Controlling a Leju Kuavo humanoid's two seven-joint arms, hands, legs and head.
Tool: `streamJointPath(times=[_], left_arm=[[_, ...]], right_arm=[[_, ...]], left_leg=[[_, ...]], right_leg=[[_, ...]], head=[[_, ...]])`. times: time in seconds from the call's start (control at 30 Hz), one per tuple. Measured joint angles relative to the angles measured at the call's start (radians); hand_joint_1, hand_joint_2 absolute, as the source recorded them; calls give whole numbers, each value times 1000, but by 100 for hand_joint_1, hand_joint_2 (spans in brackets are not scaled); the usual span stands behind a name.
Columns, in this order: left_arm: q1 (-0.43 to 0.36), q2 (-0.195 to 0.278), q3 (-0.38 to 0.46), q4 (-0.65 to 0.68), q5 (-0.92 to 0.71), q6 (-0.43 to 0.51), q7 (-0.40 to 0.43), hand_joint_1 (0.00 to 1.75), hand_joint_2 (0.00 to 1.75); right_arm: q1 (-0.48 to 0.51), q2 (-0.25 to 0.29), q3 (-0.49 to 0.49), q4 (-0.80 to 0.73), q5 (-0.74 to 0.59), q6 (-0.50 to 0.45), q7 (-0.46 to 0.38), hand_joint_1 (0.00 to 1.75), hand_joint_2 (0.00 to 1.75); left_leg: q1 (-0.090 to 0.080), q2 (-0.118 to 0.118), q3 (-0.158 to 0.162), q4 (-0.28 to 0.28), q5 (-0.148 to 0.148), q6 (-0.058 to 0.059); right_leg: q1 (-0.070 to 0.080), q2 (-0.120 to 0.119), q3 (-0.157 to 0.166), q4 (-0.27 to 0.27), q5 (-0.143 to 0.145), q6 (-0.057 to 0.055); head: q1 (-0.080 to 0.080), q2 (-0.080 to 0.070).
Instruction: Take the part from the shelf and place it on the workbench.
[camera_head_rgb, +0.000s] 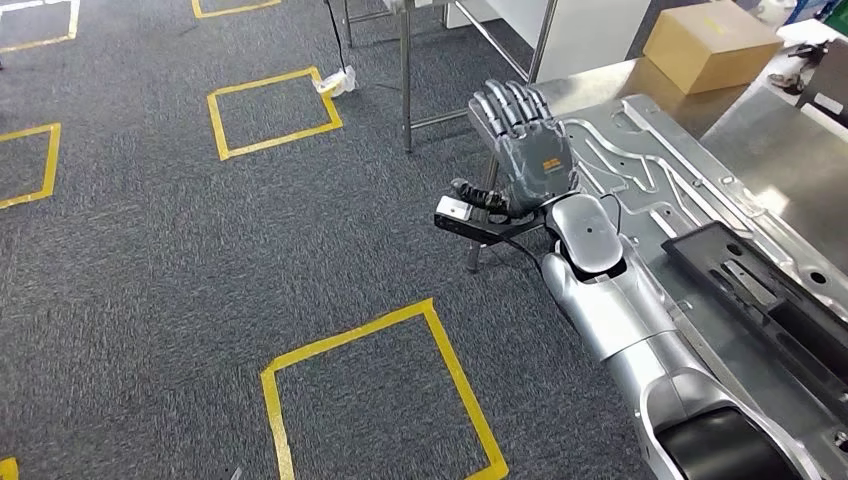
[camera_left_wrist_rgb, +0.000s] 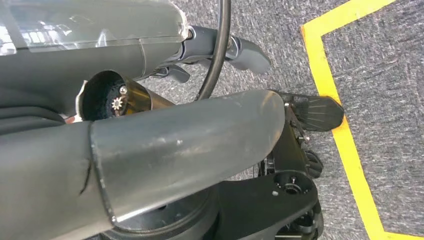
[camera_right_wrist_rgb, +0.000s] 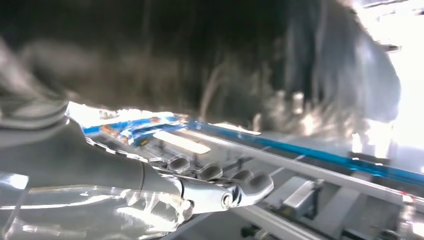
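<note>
Fingers of the right hand (camera_head_rgb: 528, 150) extend upward beside the stamped metal panel (camera_head_rgb: 680, 190) on the workbench (camera_head_rgb: 790, 150), holding nothing; lift clear without dragging. Left hand's state I cannot tell.

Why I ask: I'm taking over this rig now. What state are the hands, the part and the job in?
Right hand: fingers stretched upward beside the near edge of the metal panel; I cannot tell if it grips.
Left hand: low by the floor, state unclear.
The panel lies on the steel workbench.
Done: apparently placed.
Left: confirm release, withdraw the arm.
</note>
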Motion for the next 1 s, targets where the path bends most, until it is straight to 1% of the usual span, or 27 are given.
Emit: streamJointPath(times=[0.03, 0.07, 0.1, 0.17, 0.2, 0.23, 0.27, 0.3, 0.33, 0.37, 0.4, 0.43, 0.47, 0.5, 0.53, 0.57, 0.6, 0.63, 0.67, 0.7, 0.73, 0.77, 0.8, 0.83, 0.9, 0.97, 1.0], left_arm=[[1, 0, 0, 0, 0, 0, 0, 0, 0], [2, 0, 0, 0, 0, 0, 0, 0, 0], [1, 0, -1, 0, 0, 0, 0, 0, 0], [-3, 0, -1, 0, -1, -1, -2, 0, 0], [-5, 0, -2, 0, -3, -4, -5, 0, 0], [-7, 0, -4, 0, -6, -7, -9, 0, 0], [-7, 0, -7, 0, -9, -11, -14, 0, 0], [-7, 0, -11, 0, -11, -14, -18, 0, 0], [-7, 0, -15, 0, -12, -15, -20, 0, 0], [-6, -1, -17, 0, -12, -16, -21, 0, 0], [-6, -4, -19, 0, -12, -17, -22, 0, 0], [-6, -6, -21, 0, -12, -17, -22, 0, 0], [-7, -8, -22, 0, -12, -18, -23, 0, 0], [-6, -9, -23, 1, -11, -18, -23, 0, 0], [-6, -9, -24, 0, -11, -19, -23, 0, 0], [-4, -9, -24, 1, -10, -19, -23, 0, 0], [-3, -9, -25, 1, -10, -19, -22, 0, 0], [-4, -10, -25, 1, -9, -20, -21, 0, 0], [-6, -10, -25, 1, -7, -20, -19, 0, 0], [-9, -10, -25, 1, -6, -20, -17, 0, 0], [-12, -9, -25, 1, -3, -20, -15, 0, 0], [-14, -9, -25, 1, -1, -20, -12, 0, 0], [-13, -9, -25, 1, 1, -19, -10, 0, 0], [-13, -8, -25, 1, 2, -19, -9, 0, 0], [-12, -6, -25, 1, 4, -19, -7, 0, 0], [-15, -5, -25, 1, 7, -18, -6, 0, 0], [-15, -5, -25, 1, 8, -18, -6, 0, 0]], right_arm=[[-1, 1, 0, 0, 0, 0, 0, 0, 0], [-2, 3, 0, 0, 0, 0, 0, 0, 0], [-4, 4, 0, 0, 0, 0, 0, 0, 0], [-5, 3, 0, 2, 0, 0, 0, 0, 0], [-4, 2, 0, 4, 0, 0, 1, 0, 0], [-2, 1, 0, 7, 0, 1, 2, 0, 0], [-1, 1, 0, 10, 0, 1, 2, 0, 0], [0, 0, 0, 11, 0, 1, 3, 0, 0], [-1, -1, 0, 12, 1, 1, 4, 0, 0], [-3, -1, 0, 13, 1, 0, 4, 0, 0], [-6, -2, 0, 13, 1, 0, 4, 0, 0], [-8, -3, 0, 14, 1, 0, 4, 0, 0], [-9, -4, 0, 14, 0, 0, 4, 0, 0], [-9, -4, 0, 15, 0, 0, 3, 0, 0], [-10, -3, 0, 15, 0, 0, 3, 0, 0], [-11, -2, 0, 15, 0, 0, 3, 0, 0], [-12, -1, 0, 15, 0, 0, 3, 0, 0], [-13, -1, 0, 15, 0, -1, 2, 0, 0], [-14, -1, 0, 16, 0, -1, 2, 0, 0], [-14, 0, 0, 17, 0, -1, 1, 0, 0], [-13, 0, 0, 17, -1, -1, 0, 0, 0], [-12, 0, 0, 18, -1, -1, 0, 0, 0], [-12, 0, 0, 19, -1, -1, -1, 0, 0], [-12, 1, 0, 19, -1, -1, -1, 0, 0], [-13, 2, 0, 19, -1, -1, -2, 0, 0], [-14, 2, 0, 19, -2, -1, -3, 0, 0], [-15, 3, 0, 19, -3, -1, -4, 0, 0]], left_leg=[[1, -12, 1, -3, 2, 6], [2, -22, 3, -6, 4, 11], [4, -33, 5, -10, 6, 17], [6, -53, 7, -14, 10, 24], [5, -64, 6, -13, 10, 27], [4, -77, 6, -13, 10, 27], [3, -91, 6, -12, 10, 28], [2, -105, 7, -10, 9, 28], [1, -119, 7, -9, 8, 27], [2, -133, 8, -7, 8, 27], [4, -144, 6, -7, 8, 24], [7, -154, 2, -7, 9, 21], [14, -164, -4, -7, 11, 16], [18, -174, -10, -7, 13, 10], [20, -187, -14, -9, 15, 3], [20, -185, -15, -9, 14, -3], [17, -166, -21, 3, 7, -8], [13, -137, -34, 31, -9, -13], [12, -100, -58, 81, -33, -16], [13, -74, -91, 145, -60, -21], [15, -62, -124, 205, -81, -25], [17, -55, -147, 246, -89, -29], [20, -51, -153, 251, -79, -32], [21, -46, -137, 215, -53, -34], [18, -15, -66, 82, 8, -33], [11, 9, -22, -1, 29, -22], [8, 9, -19, -8, 25, -17]], right_leg=[[-1, -7, 2, 0, -2, 4], [-3, 0, 1, 7, -9, 9], [-6, 21, -7, 29, -26, 14], [-11, 81, -55, 133, -81, 21], [-12, 102, -90, 201, -109, 21], [-12, 110, -120, 255, -124, 21], [-12, 114, -136, 279, -120, 19], [-12, 117, -135, 265, -97, 15], [-11, 124, -119, 219, -60, 10], [-10, 143, -93, 150, -19, 2], [-10, 173, -68, 90, 12, -7], [-10, 200, -52, 44, 32, -13], [-9, 217, -42, 16, 39, -18], [-7, 218, -39, 8, 36, -21], [-5, 203, -34, -4, 35, -22], [-5, 186, -26, -15, 33, -24], [-8, 171, -15, -27, 33, -26], [-11, 155, -5, -38, 34, -28], [-11, 140, 4, -44, 33, -31], [-10, 125, 9, -46, 30, -34], [-9, 109, 12, -45, 27, -35], [-9, 95, 14, -43, 23, -35], [-9, 81, 15, -40, 19, -33], [-10, 69, 16, -36, 14, -31], [-9, 46, 21, -28, 1, -23], [-4, 28, 25, -21, -10, -13], [-1, 20, 26, -20, -13, -8]], head=[[0, 0], [0, 0], [0, 0], [0, 0], [0, 0], [0, 0], [0, 0], [0, 0], [0, 0], [0, 0], [-1, 0], [-2, 0], [-2, 0], [-2, 0], [0, 0], [1, 0], [-1, 0], [-3, 0], [-4, 0], [-6, 0], [-6, 0], [-6, 0], [-6, 0], [-6, 0], [-6, 0], [-5, 0], [-5, 0]])
